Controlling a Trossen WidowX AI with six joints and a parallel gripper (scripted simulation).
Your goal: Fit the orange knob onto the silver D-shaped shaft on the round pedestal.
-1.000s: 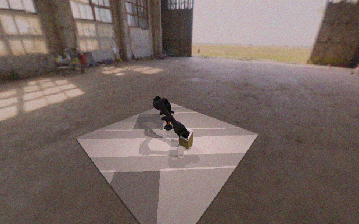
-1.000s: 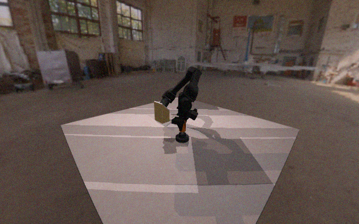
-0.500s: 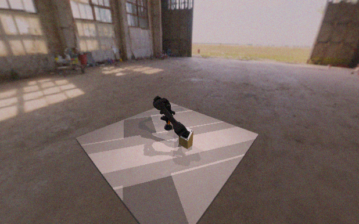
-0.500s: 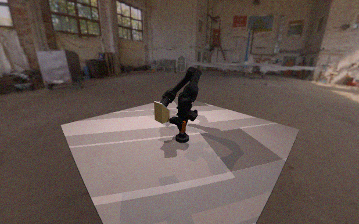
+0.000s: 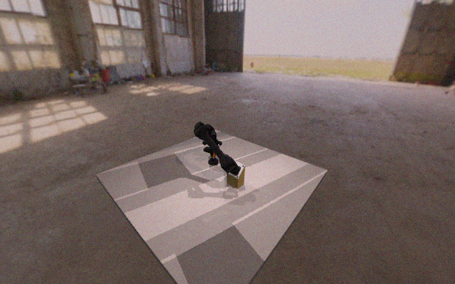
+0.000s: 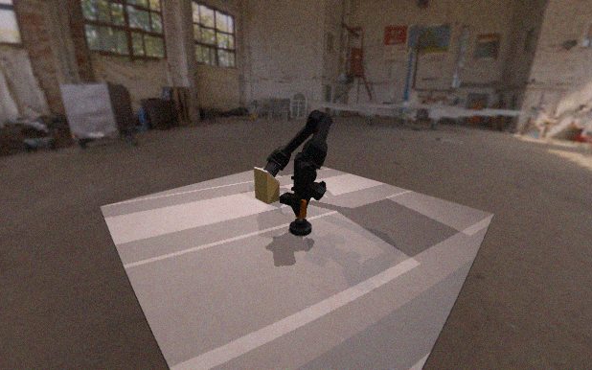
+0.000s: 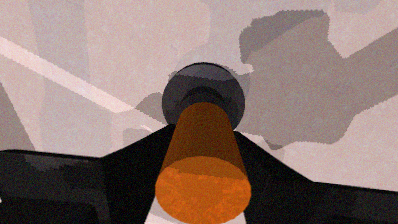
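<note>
The orange knob (image 5: 213, 156) (image 6: 303, 209) (image 7: 202, 165) is a tall upright cylinder. My gripper (image 5: 213, 154) (image 6: 302, 211) (image 7: 203, 133) is shut on it, one black finger on each side. The dark round pedestal (image 5: 213, 162) (image 6: 300, 228) (image 7: 204, 75) is directly below the knob. In the exterior view, a short greyish bit shows between the knob's lower end and the pedestal, so the knob is not flush with it. The silver shaft's flat side and the knob's hole are hidden. I cannot tell whether their flats line up.
The arm's base stands on a yellowish block (image 5: 235, 179) (image 6: 265, 186) beside the pedestal. The table (image 5: 203, 221) (image 6: 236, 288) has a patchwork of pale and grey stripes, with arm shadows across it. Its edges drop off to the hall floor.
</note>
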